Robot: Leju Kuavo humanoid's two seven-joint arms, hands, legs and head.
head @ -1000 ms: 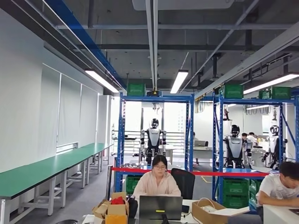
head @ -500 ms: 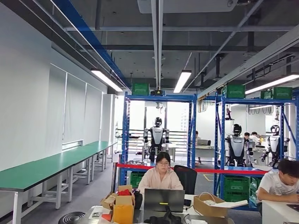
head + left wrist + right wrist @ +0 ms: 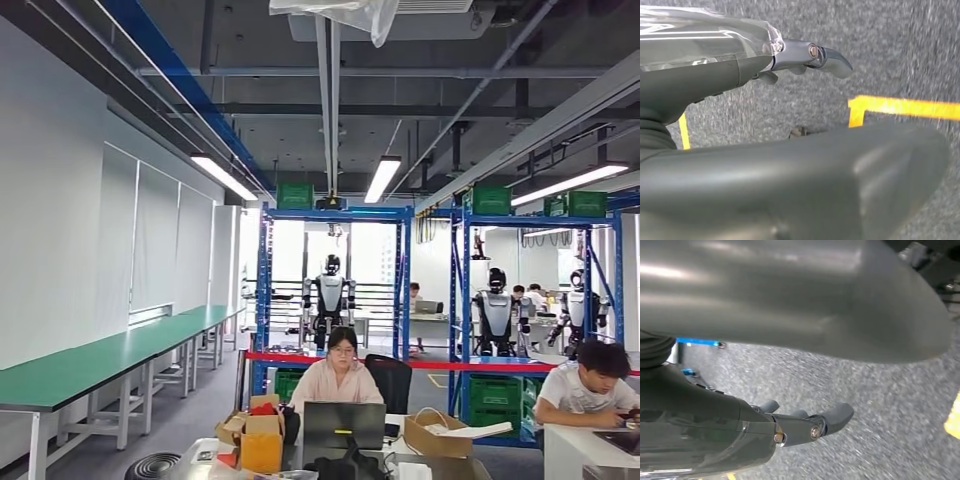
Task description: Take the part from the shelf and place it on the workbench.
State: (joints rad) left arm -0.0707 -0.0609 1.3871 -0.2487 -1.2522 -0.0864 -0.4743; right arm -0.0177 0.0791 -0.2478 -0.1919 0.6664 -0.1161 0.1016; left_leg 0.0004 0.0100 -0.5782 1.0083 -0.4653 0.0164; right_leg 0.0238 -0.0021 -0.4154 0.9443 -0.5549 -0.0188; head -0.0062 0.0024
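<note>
Both arms hung at my sides over grey carpet with yellow floor tape (image 3: 900,107). My left hand (image 3: 806,52) was empty, fingers out straight and loosely apart, thumb well clear of them. My right hand (image 3: 806,425) was the same: fingers extended, nothing between them and the thumb.

Could not find the part. Head view looked high and across the room: blue shelf racks (image 3: 332,215) stood far off behind a red barrier tape (image 3: 453,366), with green bins (image 3: 293,195) on top and lower down. Too small from there to tell whether any held the part. A long green workbench (image 3: 113,352) ran along the left wall; no part was discernible on it either, though most of its top was foreshortened. So the scene fitted walking off to fetch as well as having already delivered.

Risks as I judged them:
- 2 people sat at desks directly ahead, one behind a laptop (image 3: 343,425), with cardboard boxes (image 3: 253,440) on the desk. A straight walk would have hit them.
- The barrier tape crossed in front of the racks, a snag for legs.
- Head pitched high, so I had no view of my own hands or the near floor.
</note>
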